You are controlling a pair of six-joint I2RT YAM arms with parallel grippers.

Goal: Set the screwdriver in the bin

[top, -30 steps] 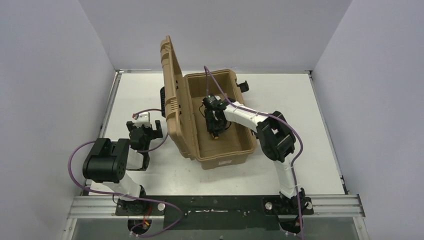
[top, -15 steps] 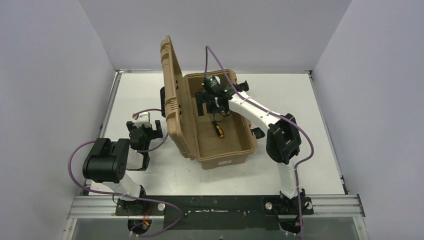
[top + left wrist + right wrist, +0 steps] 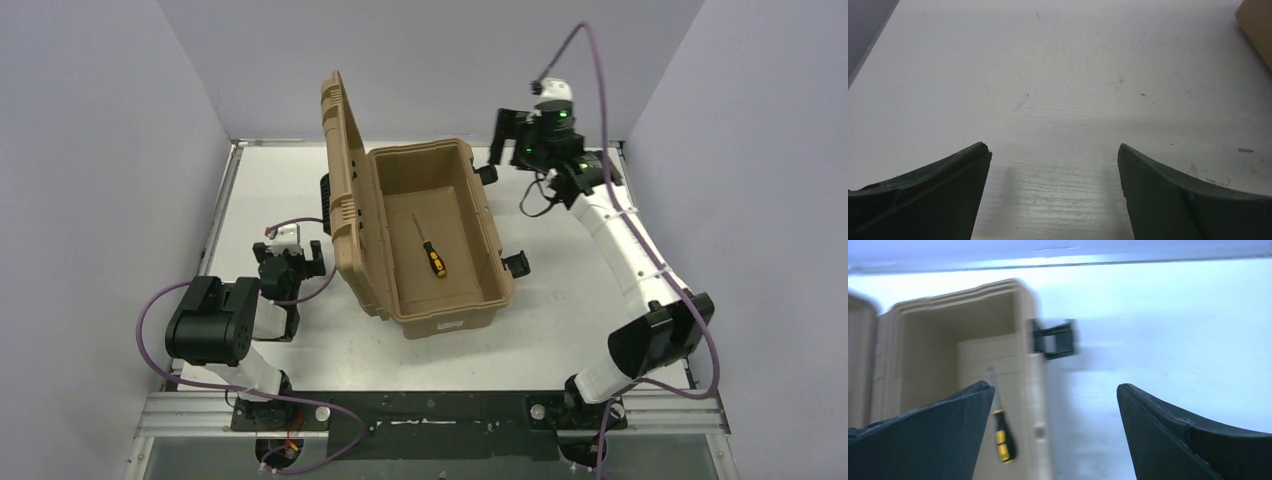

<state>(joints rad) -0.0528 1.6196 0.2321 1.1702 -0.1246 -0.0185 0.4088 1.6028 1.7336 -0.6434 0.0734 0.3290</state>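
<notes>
The screwdriver (image 3: 432, 250), with a black-and-yellow handle and a thin silver shaft, lies loose on the floor of the tan bin (image 3: 450, 318). The bin's ribbed lid (image 3: 345, 190) stands upright on its left side. My right gripper (image 3: 510, 135) is open and empty, raised high beyond the bin's far right corner. In the right wrist view the screwdriver (image 3: 1002, 432) shows inside the bin (image 3: 938, 355), behind the left finger of my open gripper (image 3: 1053, 385). My left gripper (image 3: 288, 248) rests open over bare table, left of the lid, with nothing between its fingers (image 3: 1053, 147).
Black latches (image 3: 515, 264) stick out from the bin's right side, one seen in the right wrist view (image 3: 1055, 337). White walls enclose the table on three sides. A corner of the bin (image 3: 1258, 25) shows at the top right of the left wrist view.
My right gripper opened and let the screwdriver go inside the bin, then rose out and swung back to the far right. The left arm has not moved.
</notes>
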